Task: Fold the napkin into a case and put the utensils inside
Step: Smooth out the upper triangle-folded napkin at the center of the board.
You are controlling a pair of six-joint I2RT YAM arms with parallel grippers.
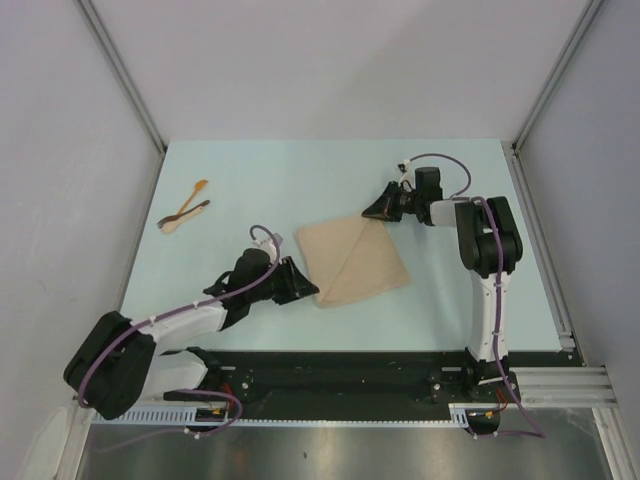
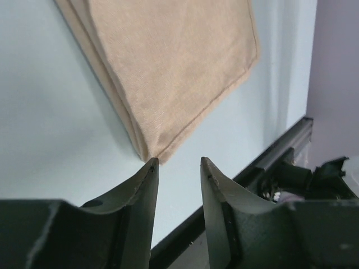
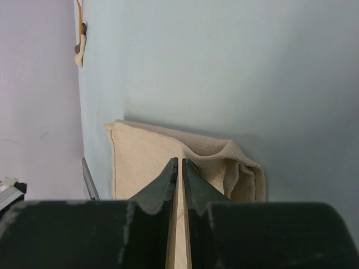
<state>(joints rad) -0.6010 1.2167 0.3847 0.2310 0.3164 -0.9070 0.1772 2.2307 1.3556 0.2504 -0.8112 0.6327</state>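
The beige napkin lies folded into a rough diamond in the middle of the pale blue table. My left gripper is open at its near-left corner. In the left wrist view the napkin ends just past my left gripper, and only bare table and part of a black rail show between the fingers. My right gripper is at the far corner, shut on the napkin. Cloth shows in the slit of my right gripper, and a raised fold bulges to its right. The utensils lie crossed at the far left: an orange spoon and a darker piece.
A black rail runs along the table's near edge, close behind my left gripper, and shows as the rail in the left wrist view. Grey walls with metal posts close in the left, right and far sides.
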